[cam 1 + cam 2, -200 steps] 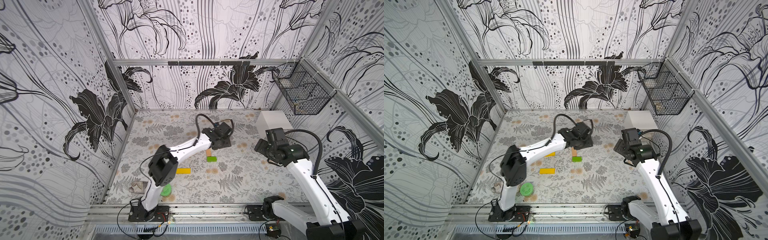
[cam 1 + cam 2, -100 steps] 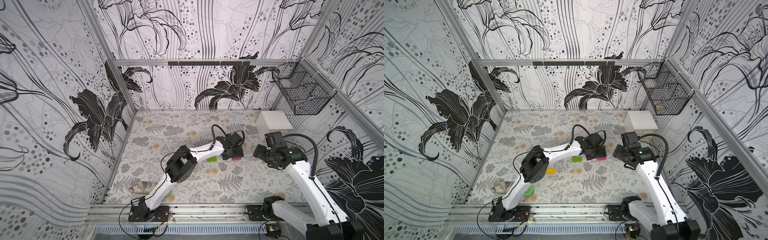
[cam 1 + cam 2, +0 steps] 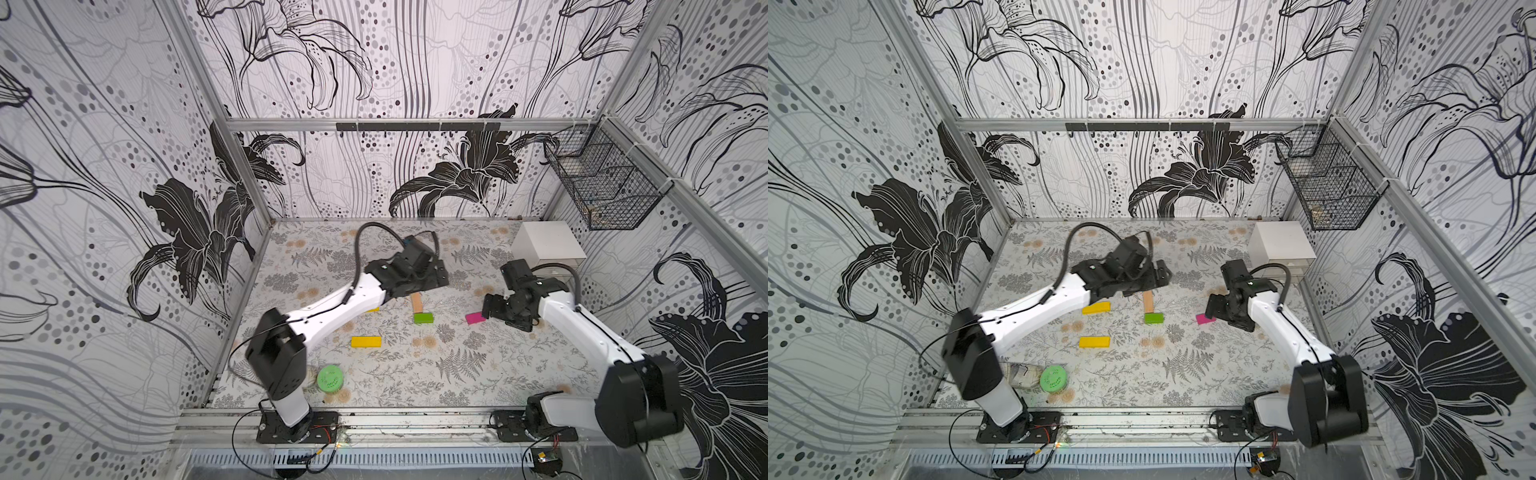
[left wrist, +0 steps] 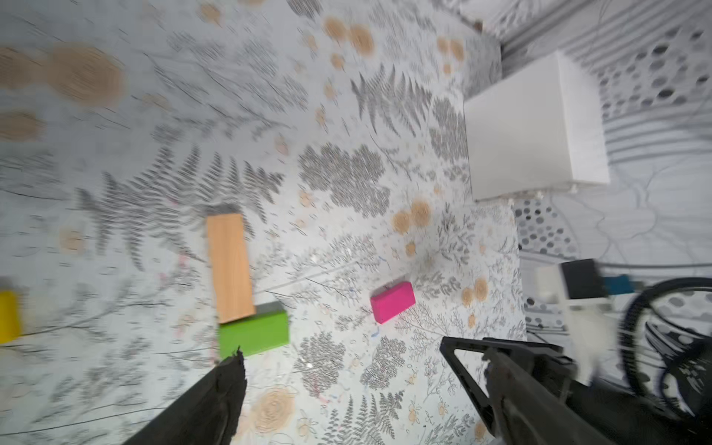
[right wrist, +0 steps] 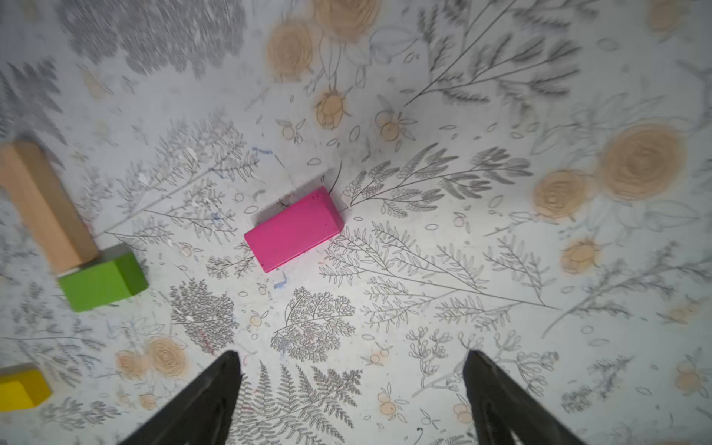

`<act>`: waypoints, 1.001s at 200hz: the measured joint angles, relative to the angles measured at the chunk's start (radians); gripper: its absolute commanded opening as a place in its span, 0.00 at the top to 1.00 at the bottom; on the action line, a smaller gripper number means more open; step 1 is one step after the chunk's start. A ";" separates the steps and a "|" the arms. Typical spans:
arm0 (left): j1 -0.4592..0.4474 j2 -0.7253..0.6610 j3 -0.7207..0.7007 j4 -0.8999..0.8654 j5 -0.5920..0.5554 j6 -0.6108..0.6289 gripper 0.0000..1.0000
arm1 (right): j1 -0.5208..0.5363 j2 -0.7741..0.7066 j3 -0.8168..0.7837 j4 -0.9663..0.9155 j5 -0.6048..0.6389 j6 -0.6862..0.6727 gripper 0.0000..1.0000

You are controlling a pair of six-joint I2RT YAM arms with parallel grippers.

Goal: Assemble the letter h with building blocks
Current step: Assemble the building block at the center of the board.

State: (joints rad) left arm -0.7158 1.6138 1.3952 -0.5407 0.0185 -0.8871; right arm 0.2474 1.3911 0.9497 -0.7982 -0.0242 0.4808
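Black fingers of my left gripper [image 4: 341, 345] stand spread wide with nothing between them. My right gripper [image 5: 351, 352] is spread just as wide and is empty too.

By my count there are five blocks: one pink, one green, one tan and two yellow. Around them are one round green lid, one white box and one wire basket.

From my right wrist, the pink block [image 5: 294, 229] lies flat on the table [image 3: 478, 374]. It sits ahead of my fingertips, in line with the gap between them, turned at a slant and untouched. In both top views my right gripper hangs just beside the end of that block nearer the white box [image 3: 547, 246].

From my left wrist, the green block [image 4: 253, 333] lies just past one fingertip [image 4: 231, 370]. The tan block [image 4: 230, 267] runs on away from it, with one end touching the green block at a corner. The pink block is apart from both, off toward my other finger. In both top views my left gripper hovers over the far end of the tan block.

Farther out, the far yellow block [image 3: 1096, 308] lies by my left forearm. The near yellow block [image 3: 1094, 341] lies toward the front rail, apart from the rest. Only tan and green touch, so the letter h is not yet formed.

The green lid [image 3: 1053, 378] rests near my left arm's base. The wire basket [image 3: 602, 187] hangs on the wall above the white box.
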 measured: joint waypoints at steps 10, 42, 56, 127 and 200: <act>0.051 -0.078 -0.069 0.010 -0.008 0.010 0.01 | 0.019 0.060 0.015 0.015 -0.007 -0.019 0.08; 0.177 -0.249 -0.249 0.006 -0.025 0.026 0.01 | 0.068 0.200 0.077 0.053 0.002 -0.062 0.09; 0.208 -0.280 -0.304 0.004 -0.024 0.027 0.01 | 0.081 0.238 0.095 0.067 0.011 -0.077 0.10; 0.224 -0.303 -0.383 0.003 -0.014 0.024 0.01 | 0.085 0.339 0.118 0.117 0.020 -0.128 0.17; 0.224 -0.300 -0.407 0.007 -0.006 0.008 0.04 | 0.107 0.375 0.129 0.126 0.039 -0.153 0.32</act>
State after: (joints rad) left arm -0.4919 1.3136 0.9886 -0.5339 0.0124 -0.8795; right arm 0.3542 1.7664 1.0782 -0.6720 0.0147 0.3279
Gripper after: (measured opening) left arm 0.959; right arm 0.701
